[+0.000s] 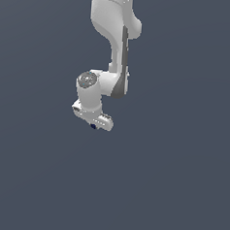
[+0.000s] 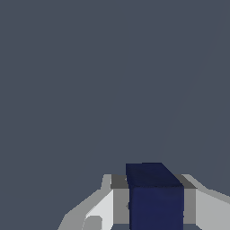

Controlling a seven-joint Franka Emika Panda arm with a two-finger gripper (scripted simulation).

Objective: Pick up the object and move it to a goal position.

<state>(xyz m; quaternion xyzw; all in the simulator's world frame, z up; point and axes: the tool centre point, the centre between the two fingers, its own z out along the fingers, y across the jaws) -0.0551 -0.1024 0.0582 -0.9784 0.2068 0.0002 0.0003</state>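
Observation:
The object is a tiny dark navy-blue block (image 1: 93, 126), showing just under the white hand in the exterior view. In the wrist view the block (image 2: 155, 193) is large and sits between the two grey fingers (image 2: 120, 202), which press on its two sides. My gripper (image 1: 94, 125) is shut on the block; in the wrist view the gripper (image 2: 155, 200) holds it with plain grey background behind. In the exterior view the fingers are mostly hidden by the hand.
The white arm (image 1: 115, 34) comes down from the top of the exterior view. The background is plain dark grey all around, with no other objects and no goal marker in view.

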